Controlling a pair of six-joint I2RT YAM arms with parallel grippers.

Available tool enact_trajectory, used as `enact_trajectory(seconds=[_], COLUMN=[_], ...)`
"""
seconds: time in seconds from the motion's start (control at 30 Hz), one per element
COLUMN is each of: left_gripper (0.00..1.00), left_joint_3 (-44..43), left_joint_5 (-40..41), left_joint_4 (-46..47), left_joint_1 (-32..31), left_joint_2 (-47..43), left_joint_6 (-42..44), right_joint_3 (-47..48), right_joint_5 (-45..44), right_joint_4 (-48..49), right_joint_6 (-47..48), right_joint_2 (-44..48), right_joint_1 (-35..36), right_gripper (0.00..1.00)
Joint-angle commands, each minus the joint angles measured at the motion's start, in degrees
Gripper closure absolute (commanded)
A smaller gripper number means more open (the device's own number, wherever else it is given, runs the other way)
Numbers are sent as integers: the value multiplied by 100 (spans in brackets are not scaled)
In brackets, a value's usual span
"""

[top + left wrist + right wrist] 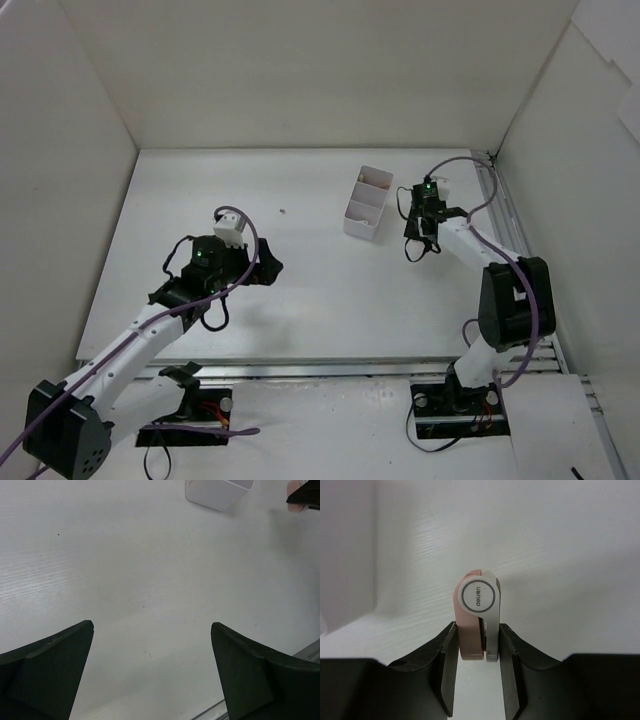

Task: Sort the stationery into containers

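Note:
A small pink piece with a grey swivel cover (477,615) stands upright between the jaws of my right gripper (478,630), which is shut on it from both sides. That gripper (418,245) hovers just right of the white divided box, the container (365,203). In the left wrist view the box's near corner (217,492) shows at the top, and the pink piece (295,505) peeks in at the top right under dark fingers. My left gripper (152,625) is wide open over bare table, nothing between its fingers; it sits at mid-left (265,265).
A tiny dark speck (283,211) lies on the table left of the box. White walls enclose the table on three sides. A metal rail (500,215) runs along the right edge, and another along the front (310,650).

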State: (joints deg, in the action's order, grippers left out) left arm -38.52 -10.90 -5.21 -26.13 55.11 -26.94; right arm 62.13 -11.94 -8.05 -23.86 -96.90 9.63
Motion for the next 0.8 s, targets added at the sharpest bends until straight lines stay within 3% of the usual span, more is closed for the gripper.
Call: enact_trajectory(seconds=[0.0,0.27,0.47,0.77], left_gripper=[0,0,0,0], left_joint_3=[-94,-59,64,135], left_joint_5=[-272,-167,17,263], left_joint_4=[477,374,196,38], left_joint_1=[-15,-15,-15,-15], left_joint_2=[140,-87,-474,-598], left_joint_6=[154,268,268,303], right_joint_3=[98,763,1731,2154], right_joint_5=[24,1520,826,201], right_joint_4=[190,147,-29,-38], right_joint_6=[1179,4432,4978,5453], right_joint_2=[751,559,-197,-918], right_joint_1=[477,1533,1779,1858], right_gripper=[81,79,79,74])
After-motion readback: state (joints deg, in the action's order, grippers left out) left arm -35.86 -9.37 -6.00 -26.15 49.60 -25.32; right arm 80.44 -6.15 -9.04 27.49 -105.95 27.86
